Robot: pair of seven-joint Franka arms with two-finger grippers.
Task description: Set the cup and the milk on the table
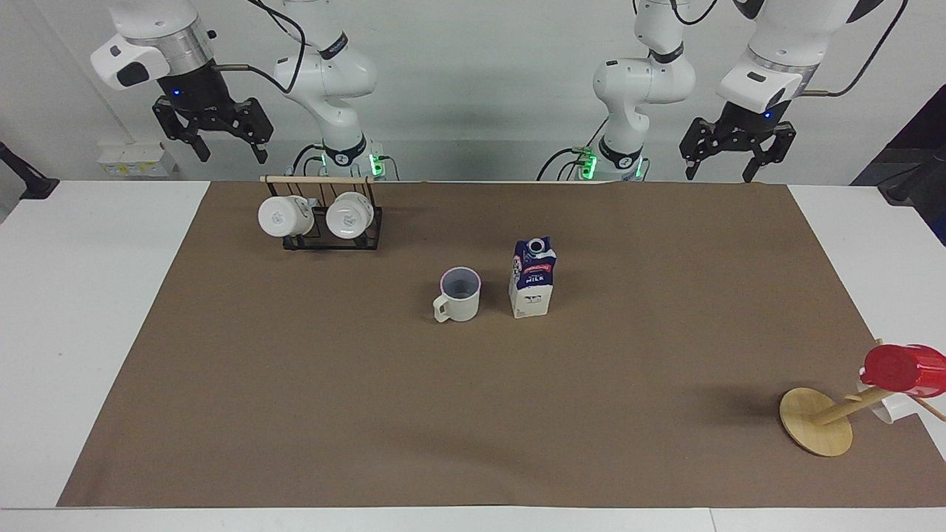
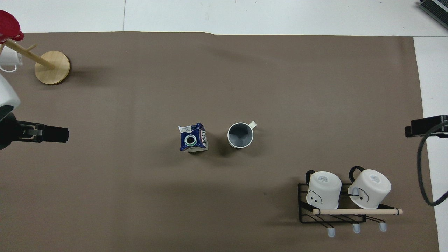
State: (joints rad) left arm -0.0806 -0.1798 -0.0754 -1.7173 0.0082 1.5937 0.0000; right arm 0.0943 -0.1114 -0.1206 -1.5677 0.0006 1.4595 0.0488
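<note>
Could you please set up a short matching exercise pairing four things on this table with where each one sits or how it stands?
Things:
1. cup
2. milk
3. white mugs
4. red cup

Places or states:
A. hung on a tilted wooden stand at the left arm's end
B. upright on the brown sheet, spout on top
C. lying on their sides in a black wire rack
D. upright and open, handle pointing away from the carton

Pairs: 1-D, 2-B, 3-C, 4-A
</note>
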